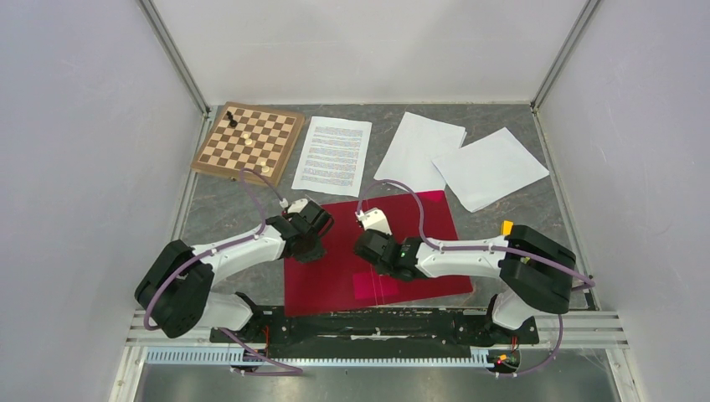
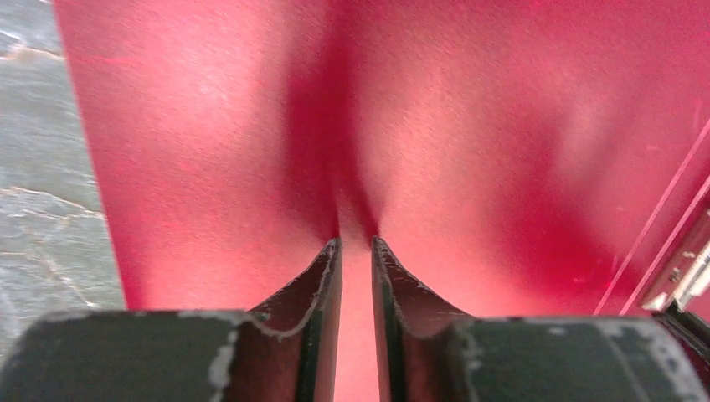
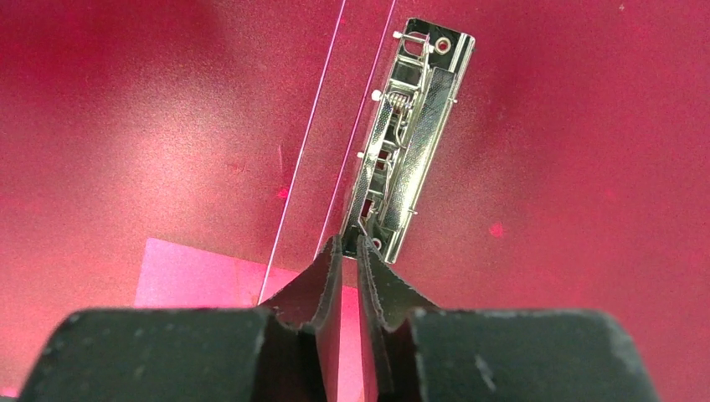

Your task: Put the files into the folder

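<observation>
The red folder [image 1: 423, 230] lies open and flat on the table in front of the arms. Its metal clip [image 3: 410, 126] and a pink patch [image 3: 201, 276] show in the right wrist view. My left gripper [image 1: 306, 249] hangs low over the folder's left half [image 2: 209, 151], its jaws a narrow gap apart with nothing between them [image 2: 356, 241]. My right gripper [image 1: 374, 249] has its tips [image 3: 350, 239] at the near end of the clip, almost together; a grip does not show. The files lie beyond the folder: a printed sheet [image 1: 332, 156] and blank sheets [image 1: 421, 149] [image 1: 491, 167].
A brown-and-white chessboard [image 1: 249, 142] with a few pieces sits at the back left. Grey walls close in the table on both sides and at the back. The arms' mounting rail [image 1: 377, 322] runs along the near edge.
</observation>
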